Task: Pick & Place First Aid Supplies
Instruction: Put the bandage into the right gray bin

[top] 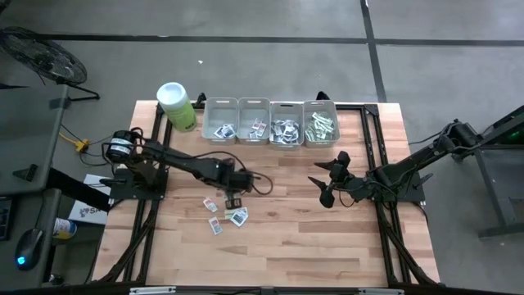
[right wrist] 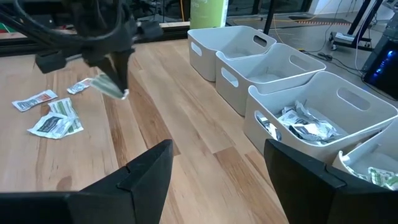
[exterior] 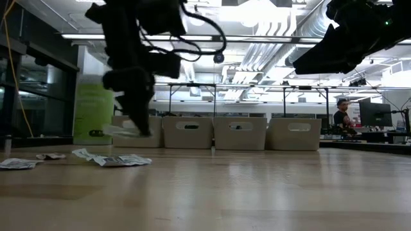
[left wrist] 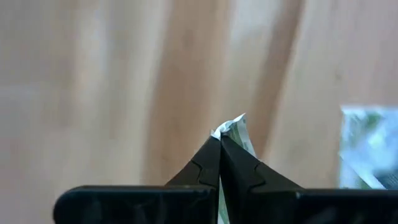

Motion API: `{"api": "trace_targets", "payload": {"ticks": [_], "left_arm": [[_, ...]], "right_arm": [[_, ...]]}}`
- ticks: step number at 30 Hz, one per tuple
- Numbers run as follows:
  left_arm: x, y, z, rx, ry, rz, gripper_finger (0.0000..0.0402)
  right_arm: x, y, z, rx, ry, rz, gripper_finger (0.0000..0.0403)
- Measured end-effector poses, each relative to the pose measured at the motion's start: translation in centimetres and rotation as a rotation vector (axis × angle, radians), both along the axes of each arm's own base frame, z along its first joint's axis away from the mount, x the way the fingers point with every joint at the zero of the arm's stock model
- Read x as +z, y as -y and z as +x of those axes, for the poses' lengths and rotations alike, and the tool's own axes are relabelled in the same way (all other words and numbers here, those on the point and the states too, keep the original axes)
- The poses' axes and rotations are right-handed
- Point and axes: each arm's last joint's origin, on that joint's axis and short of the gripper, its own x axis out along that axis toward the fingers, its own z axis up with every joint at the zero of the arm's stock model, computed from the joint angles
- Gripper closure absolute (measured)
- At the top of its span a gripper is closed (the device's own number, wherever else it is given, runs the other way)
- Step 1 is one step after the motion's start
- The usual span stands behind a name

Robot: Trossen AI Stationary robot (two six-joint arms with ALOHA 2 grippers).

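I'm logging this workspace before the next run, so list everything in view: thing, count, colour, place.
bins: four, grey, in a row along the table's far edge; all hold packets
canister: one, lime-green with white lid, left of the bins
loose packets: several, white and green-and-white, on the table near the left gripper
held packet: one, green-and-white, lifted off the table
table: one, light wood
fan: one, dark, on the floor, far left
person: one, in the room behind the table
left gripper: shut on the held packet, above the loose packets
right gripper: open, waiting right of centre
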Motion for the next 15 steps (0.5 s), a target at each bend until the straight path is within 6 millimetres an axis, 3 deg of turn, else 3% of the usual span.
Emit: {"api": "trace_targets", "payload": {"ticks": [9,15], "left_arm": [[3.0,-0.4,3.2,-0.041,0.292,0.288,0.0401],[4.7,-0.3,5.0,-0.080,0.503,0.374,0.0401]], "right_arm": [[0.0,0.0,0.0,-0.006,0.001,-0.003,0.0155],[0.0,0.1,0.0,-0.030,0.007,-0.013,0.0155]]}}
